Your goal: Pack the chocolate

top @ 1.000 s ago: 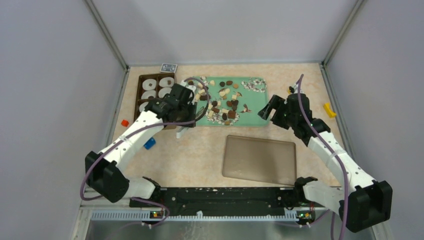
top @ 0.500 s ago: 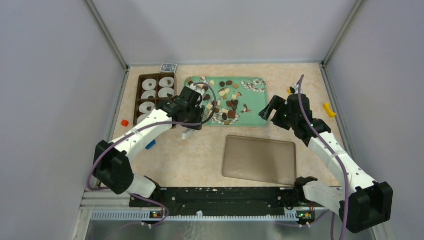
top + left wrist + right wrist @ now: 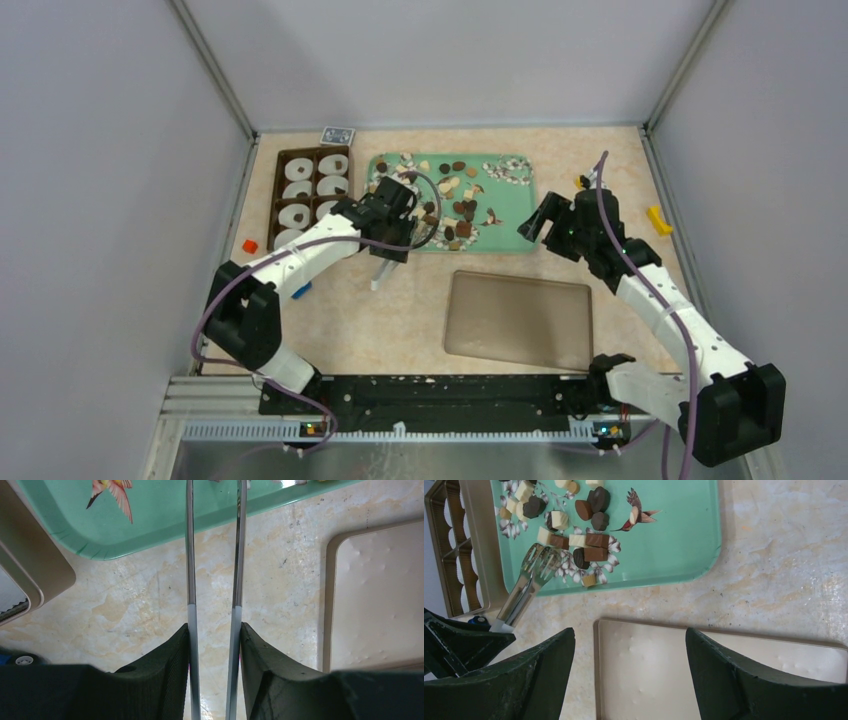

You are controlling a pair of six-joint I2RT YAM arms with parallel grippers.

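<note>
left pincer (image 3: 214,630): half closed, gripping metal tongs (image 3: 531,575), tips among chocolate (image 3: 589,540) on green tray (image 3: 674,535), near-left part | right pincer (image 3: 629,632): wide open, holds nothing

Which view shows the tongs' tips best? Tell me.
Right wrist: the tongs show their scalloped tips whole, over the green tray near the chocolate. Left wrist shows only their two arms, tips cut off. Top external shows them tiny, tips unclear.
</note>
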